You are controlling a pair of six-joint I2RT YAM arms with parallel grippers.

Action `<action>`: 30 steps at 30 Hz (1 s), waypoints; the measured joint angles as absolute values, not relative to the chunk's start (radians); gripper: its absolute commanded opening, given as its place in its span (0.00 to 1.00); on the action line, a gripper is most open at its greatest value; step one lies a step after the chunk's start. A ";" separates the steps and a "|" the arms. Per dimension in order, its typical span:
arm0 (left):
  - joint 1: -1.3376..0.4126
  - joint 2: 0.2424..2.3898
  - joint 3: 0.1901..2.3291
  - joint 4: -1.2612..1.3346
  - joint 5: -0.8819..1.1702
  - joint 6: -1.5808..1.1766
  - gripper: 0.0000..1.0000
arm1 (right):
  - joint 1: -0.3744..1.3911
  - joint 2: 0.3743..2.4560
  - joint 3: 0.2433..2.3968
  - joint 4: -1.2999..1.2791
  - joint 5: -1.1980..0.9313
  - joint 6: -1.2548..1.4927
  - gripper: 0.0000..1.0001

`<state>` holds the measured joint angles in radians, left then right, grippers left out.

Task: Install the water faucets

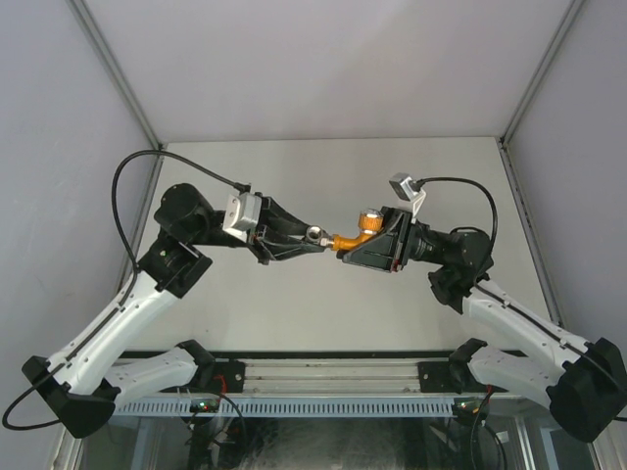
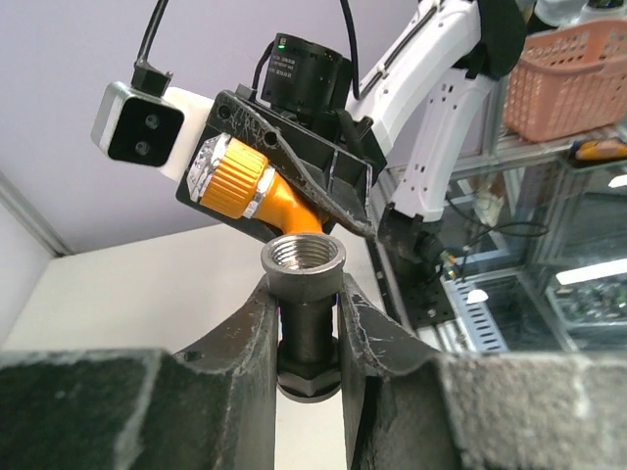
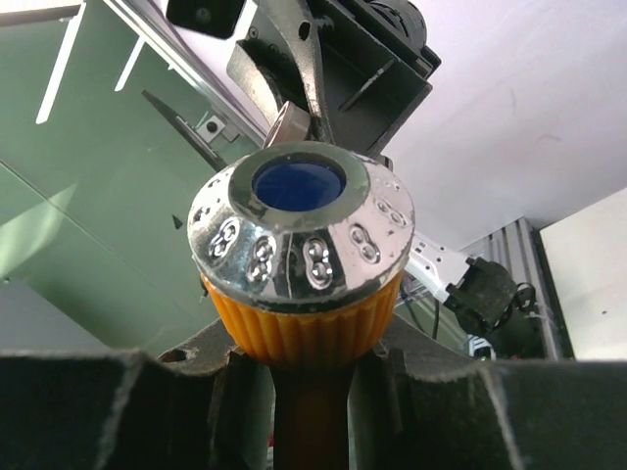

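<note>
Two parts hung mid-air overhead: left gripper (image 1: 297,238) clamped the grey fitting (image 1: 315,235), right gripper (image 1: 361,245) the orange tap body (image 1: 349,239), spout joined to the fitting. Left wrist: the fitting's threaded mouth stood empty, but its other end was already joined to the tap. Right wrist: fingers (image 3: 220,357) pinched the tap's neck.

Tap (image 1: 349,240) between the right jaws: orange body; ribbed orange knob (image 3: 304,328); chrome cap (image 3: 299,245) stamped with repeated loop marks; blue disc (image 3: 299,183) at its centre. Fitting (image 2: 302,284) between the left jaws: dark grey metal, threaded inside. Fingers (image 2: 230,362) flanking it: black, scuffed. Table (image 1: 294,313): pale grey. Basket (image 2: 573,78) beyond the left jaws: salmon lattice.
</note>
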<state>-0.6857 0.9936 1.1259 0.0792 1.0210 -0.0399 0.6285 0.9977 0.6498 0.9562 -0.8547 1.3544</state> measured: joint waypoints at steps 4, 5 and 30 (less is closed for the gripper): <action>-0.684 0.987 1.126 0.059 1.024 0.064 0.00 | 0.617 1.031 0.659 0.989 -0.872 1.423 0.00; -0.684 0.982 1.126 0.053 1.024 0.093 0.00 | 0.615 1.045 0.661 1.011 -0.878 1.451 0.00; -0.701 0.905 1.149 -0.232 0.975 0.595 0.00 | 0.620 1.214 0.663 1.246 -0.930 1.832 0.00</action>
